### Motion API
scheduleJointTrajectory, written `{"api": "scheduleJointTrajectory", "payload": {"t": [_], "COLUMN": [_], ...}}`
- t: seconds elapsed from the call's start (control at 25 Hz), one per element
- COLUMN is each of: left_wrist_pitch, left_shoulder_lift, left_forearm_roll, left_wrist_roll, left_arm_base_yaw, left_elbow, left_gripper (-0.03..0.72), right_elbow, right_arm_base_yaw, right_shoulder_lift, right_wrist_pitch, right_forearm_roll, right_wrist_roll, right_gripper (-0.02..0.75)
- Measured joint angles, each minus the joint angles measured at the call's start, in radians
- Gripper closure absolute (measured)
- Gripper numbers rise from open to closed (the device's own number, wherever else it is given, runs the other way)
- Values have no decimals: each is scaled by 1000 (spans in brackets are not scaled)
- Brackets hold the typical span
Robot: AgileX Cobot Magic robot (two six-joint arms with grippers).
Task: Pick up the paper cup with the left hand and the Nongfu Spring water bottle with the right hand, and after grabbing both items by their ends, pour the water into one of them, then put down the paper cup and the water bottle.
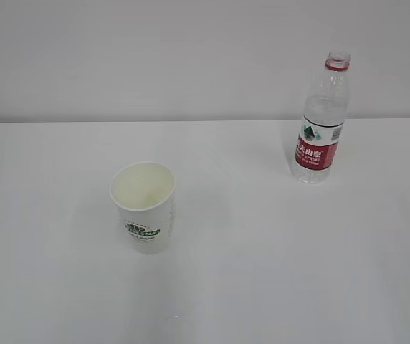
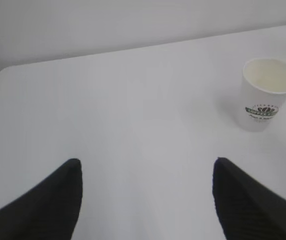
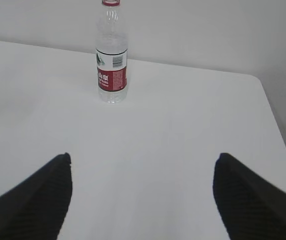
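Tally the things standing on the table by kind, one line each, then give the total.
Paper cup: 1
Water bottle: 1
Total: 2, both standing upright on the white table

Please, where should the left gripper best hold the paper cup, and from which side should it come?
Probably around the cup's wall, below the rolled rim. The paper cup stands upright and open on the table, so a level approach from the side suits; the left gripper is open, with the cup ahead to its right.
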Motion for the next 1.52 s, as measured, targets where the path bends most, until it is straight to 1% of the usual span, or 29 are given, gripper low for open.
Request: {"api": "scheduleJointTrajectory", "payload": {"t": [0.24,0.68,1.0,1.52], "left_wrist_pitch": [-130,-304,-374,-554], "left_shoulder_lift": [70,168,223,330], "left_forearm_roll": [0,0,0,0], "left_wrist_roll": [0,0,0,0], "left_arm_base_yaw": [0,0,0,0], "left_elbow": [-2,-2,-2,-2], "left_gripper": [97,97,97,97], "right_elbow": [0,-14,-14,-14], "right_arm_base_yaw": [0,0,0,0], "right_shoulder_lift": [32,188,276,357], "right_wrist_pitch": [-51,-237,-353,-504], "right_forearm_roll": [1,4,4,4], "right_wrist_roll": [2,5,5,5], "right_gripper": [66,76,94,109]}}
